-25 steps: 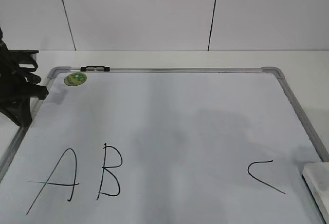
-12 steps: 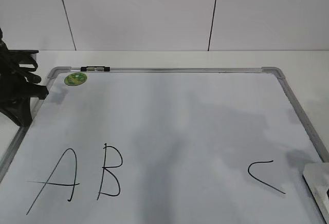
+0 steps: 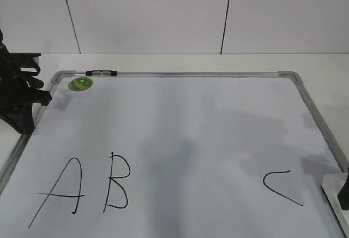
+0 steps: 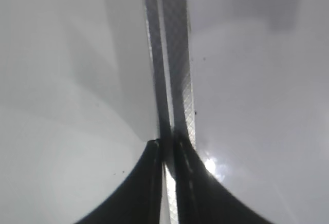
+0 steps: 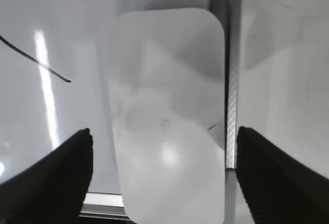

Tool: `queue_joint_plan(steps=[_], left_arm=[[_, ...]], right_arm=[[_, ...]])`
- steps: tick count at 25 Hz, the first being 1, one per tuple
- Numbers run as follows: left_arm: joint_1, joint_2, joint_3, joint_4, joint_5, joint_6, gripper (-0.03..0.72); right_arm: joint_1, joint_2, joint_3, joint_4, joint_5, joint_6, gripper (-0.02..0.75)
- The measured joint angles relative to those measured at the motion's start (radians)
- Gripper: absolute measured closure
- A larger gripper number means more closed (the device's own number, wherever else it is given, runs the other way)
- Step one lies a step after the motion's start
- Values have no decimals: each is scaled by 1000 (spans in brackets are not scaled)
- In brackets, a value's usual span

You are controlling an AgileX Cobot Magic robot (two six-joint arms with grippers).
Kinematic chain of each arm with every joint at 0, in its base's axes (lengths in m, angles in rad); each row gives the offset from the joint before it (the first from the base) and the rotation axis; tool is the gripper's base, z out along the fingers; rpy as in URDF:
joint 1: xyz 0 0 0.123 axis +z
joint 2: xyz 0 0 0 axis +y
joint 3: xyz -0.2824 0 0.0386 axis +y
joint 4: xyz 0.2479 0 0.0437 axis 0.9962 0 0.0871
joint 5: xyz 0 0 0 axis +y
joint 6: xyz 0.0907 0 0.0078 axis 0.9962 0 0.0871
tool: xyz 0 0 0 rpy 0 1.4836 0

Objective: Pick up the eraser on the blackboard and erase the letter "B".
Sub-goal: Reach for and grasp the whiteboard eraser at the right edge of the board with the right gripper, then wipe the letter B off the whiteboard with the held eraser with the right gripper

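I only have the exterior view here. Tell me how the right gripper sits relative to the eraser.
Observer: In the right wrist view the right gripper is open, one finger on each side of the eraser.
Operator: Say whether it is touching the eraser.
Observer: No contact visible; bare board shows between the left finger and the eraser's edge.
Operator: Give me the eraser's place on the blackboard.
Observer: It lies at the blackboard's corner, its right side along the silver frame, with the end of the C stroke to its left.
Operator: Report the left gripper.
Observer: The left gripper is shut, over the board's frame rail.
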Motion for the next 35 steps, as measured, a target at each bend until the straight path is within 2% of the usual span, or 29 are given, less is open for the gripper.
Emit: queue_joint_plan(steps=[28, 32, 35], left_arm=[[0, 0, 0, -18, -25, 0, 664], [0, 0, 0, -26, -30, 0, 666], [0, 0, 0, -34, -35, 2, 666]], right_arm=[[0, 123, -1, -40, -5, -40, 73], [0, 123, -4, -43, 4, -41, 93], [0, 123, -4, -43, 10, -41, 137]])
